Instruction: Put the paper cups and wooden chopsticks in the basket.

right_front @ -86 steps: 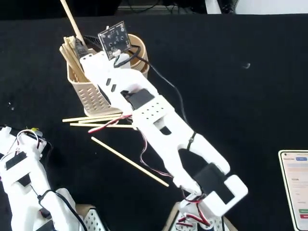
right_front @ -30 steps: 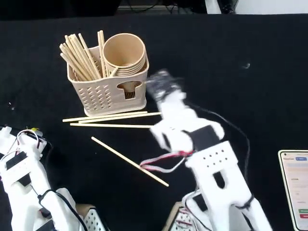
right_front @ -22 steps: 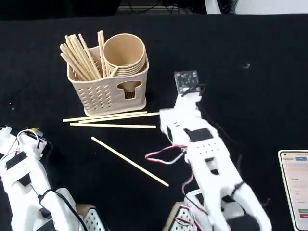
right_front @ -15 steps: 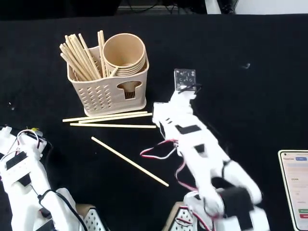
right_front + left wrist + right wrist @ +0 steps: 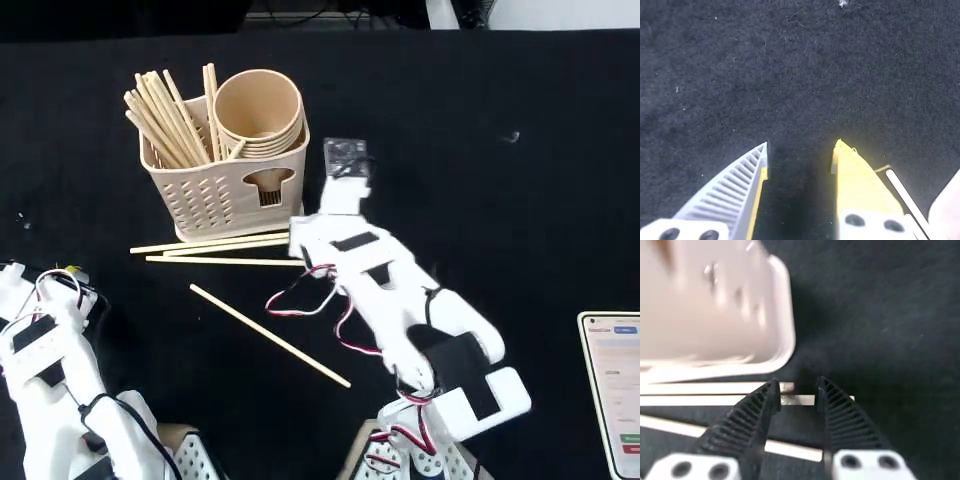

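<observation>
Wooden chopsticks (image 5: 705, 388) lie on the black cloth (image 5: 500, 200) just beside the basket (image 5: 715, 315). My right pincer (image 5: 796, 386) stands apart over their ends. In the basket sit the cups (image 5: 258, 105). My left pincer (image 5: 800, 147) is apart too, over the cloth.

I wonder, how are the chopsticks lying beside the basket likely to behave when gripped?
The chopsticks look thin, straight and wooden, so probably stiff and light. Lying close together, one may roll or shift as the right pincer closes near their ends.
</observation>
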